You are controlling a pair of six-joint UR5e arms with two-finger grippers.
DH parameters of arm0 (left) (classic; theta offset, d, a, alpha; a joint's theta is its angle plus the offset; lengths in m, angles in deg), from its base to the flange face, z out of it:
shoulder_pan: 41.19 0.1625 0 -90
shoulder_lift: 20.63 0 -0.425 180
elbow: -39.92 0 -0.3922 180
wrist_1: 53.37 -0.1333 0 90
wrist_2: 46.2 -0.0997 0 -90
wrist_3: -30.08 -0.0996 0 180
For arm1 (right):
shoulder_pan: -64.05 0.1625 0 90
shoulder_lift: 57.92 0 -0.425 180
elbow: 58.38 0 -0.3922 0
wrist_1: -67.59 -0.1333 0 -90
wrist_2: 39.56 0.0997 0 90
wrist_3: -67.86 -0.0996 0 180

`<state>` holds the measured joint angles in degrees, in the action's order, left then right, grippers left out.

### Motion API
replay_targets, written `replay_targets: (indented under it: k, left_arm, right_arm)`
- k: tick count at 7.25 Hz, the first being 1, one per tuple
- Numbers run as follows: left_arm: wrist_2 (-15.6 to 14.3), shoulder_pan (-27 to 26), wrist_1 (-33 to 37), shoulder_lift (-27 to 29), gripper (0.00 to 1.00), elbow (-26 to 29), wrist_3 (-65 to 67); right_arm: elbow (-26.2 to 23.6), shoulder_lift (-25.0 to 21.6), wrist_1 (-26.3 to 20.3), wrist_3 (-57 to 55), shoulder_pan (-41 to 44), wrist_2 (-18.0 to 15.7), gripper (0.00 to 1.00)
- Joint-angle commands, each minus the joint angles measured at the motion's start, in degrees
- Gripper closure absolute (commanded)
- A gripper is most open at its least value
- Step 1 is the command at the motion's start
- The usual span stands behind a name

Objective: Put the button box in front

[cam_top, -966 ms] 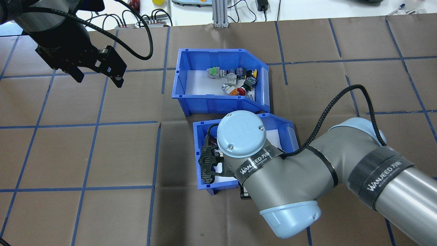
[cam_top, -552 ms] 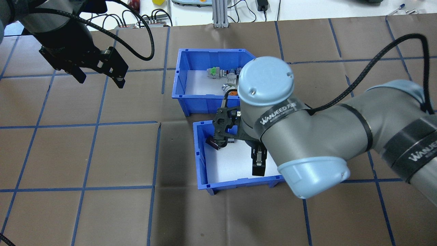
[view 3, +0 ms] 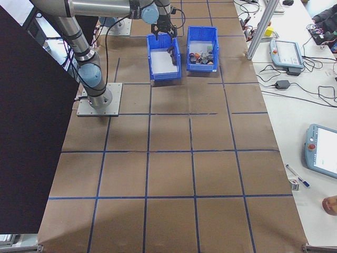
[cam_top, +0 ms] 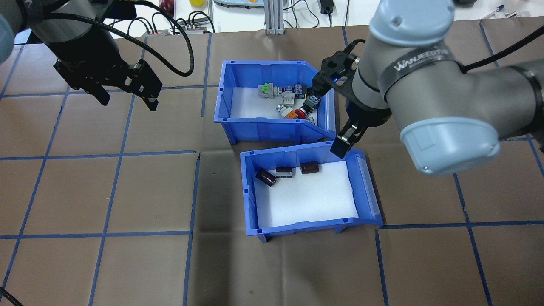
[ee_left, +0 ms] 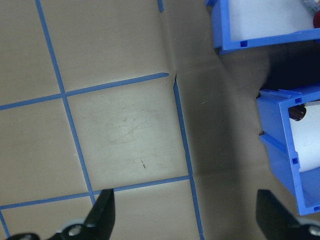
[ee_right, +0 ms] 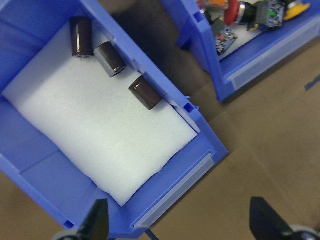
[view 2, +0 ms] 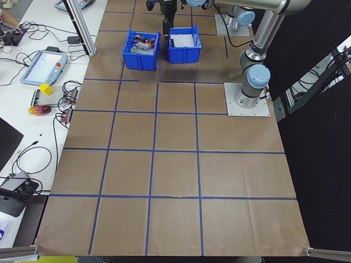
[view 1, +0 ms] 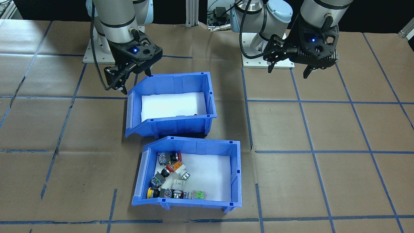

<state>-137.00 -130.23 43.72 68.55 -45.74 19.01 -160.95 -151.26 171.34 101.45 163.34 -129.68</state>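
The button box (cam_top: 255, 126), a blue bin with white foam and a cluster of coloured push-buttons (cam_top: 293, 102), stands on the table's far side from the robot; it is the near bin (view 1: 189, 203) in the front-facing view. My right gripper (cam_top: 332, 114) hangs open and holds nothing. It hovers above the right ends of both bins, and the right wrist view looks down between its fingers (ee_right: 97, 222). My left gripper (cam_top: 125, 93) hovers open and apart over bare table, well to the left of the button box.
An identical blue bin (cam_top: 249, 191) with three dark cylindrical parts (cam_top: 282, 172) sits just behind the button box on the robot's side, almost touching it. Brown paper with blue tape lines covers the table (cam_top: 106, 191). Cables and a post lie along the far edge.
My right arm rose out of the bin with the dark parts and moved toward the button box and a little to the right, uncovering that bin. The left gripper barely shifted.
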Motion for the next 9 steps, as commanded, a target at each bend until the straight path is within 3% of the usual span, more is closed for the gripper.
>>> replay_targets:
  k: [1,2,3,5,9]
  left_arm:
    - [-0.08,0.09,-0.14,0.03,0.01,-0.21,0.0]
    - [-0.08,0.09,-0.32,0.03,0.01,-0.12,0.26]
    - [0.01,0.09,-0.49,0.11,0.01,-0.21,0.35]
    - [-0.08,0.35,-0.58,0.12,0.01,-0.03,0.08]
    - [0.01,0.35,-0.5,-0.24,0.01,-0.03,-0.8]
  right_arm:
    - [3.86,0.44,-6.93,-14.47,-6.09,0.99,0.0]
    - [6.05,0.0,-13.59,-22.0,-8.99,3.34,0.0]
    - [7.47,-0.09,-17.14,-26.95,-9.89,3.54,0.0]
    - [7.83,-0.18,-15.34,-35.74,-9.99,2.75,0.0]
    - [7.39,-0.09,-12.78,-36.49,-9.99,1.96,0.0]
